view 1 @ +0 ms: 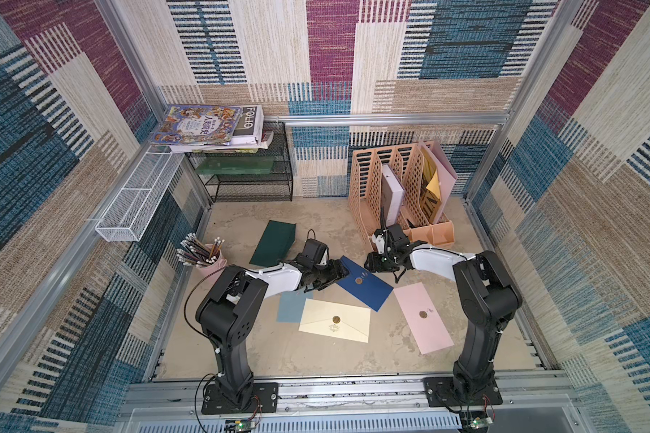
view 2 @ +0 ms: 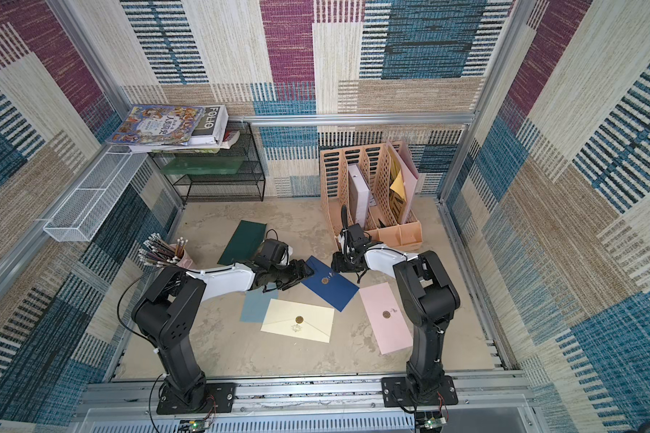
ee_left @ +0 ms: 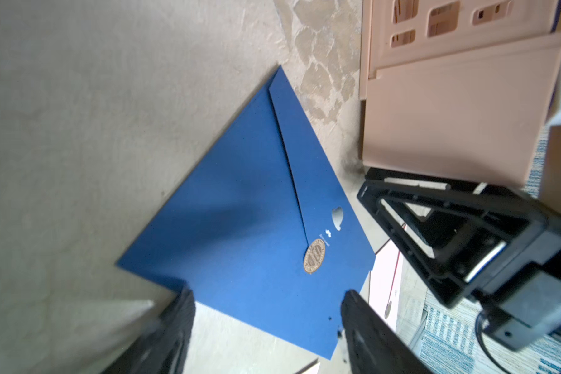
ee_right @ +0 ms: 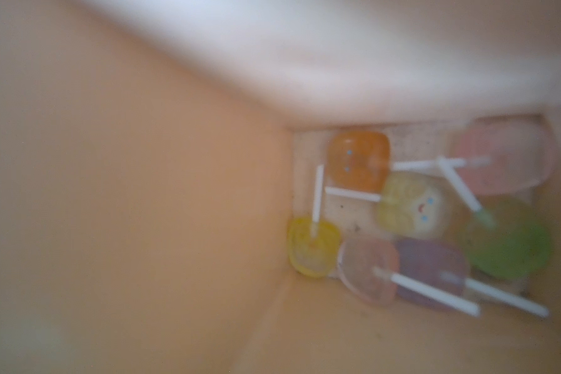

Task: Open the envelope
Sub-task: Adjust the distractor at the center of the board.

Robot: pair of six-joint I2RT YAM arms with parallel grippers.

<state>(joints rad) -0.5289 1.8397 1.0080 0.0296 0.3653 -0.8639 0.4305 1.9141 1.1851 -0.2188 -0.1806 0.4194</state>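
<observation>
Bare table (view 1: 241, 221) far of my left gripper (view 1: 338, 271) gives free passage; right side is tight, pink file organizer (view 1: 428, 232) just behind my right gripper (view 1: 378, 262).

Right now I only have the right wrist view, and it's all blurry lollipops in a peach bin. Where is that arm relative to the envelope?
Observer: In both top views the right gripper is just in front of the peach organizer, beside the far edge of the dark blue envelope, not over it.
Operator: And the left arm?
Observer: The left gripper is open, its fingers straddling one edge of that envelope.
Operator: Is the flap open yet?
Observer: No. It lies flat, with the gold seal on its tip.
</observation>
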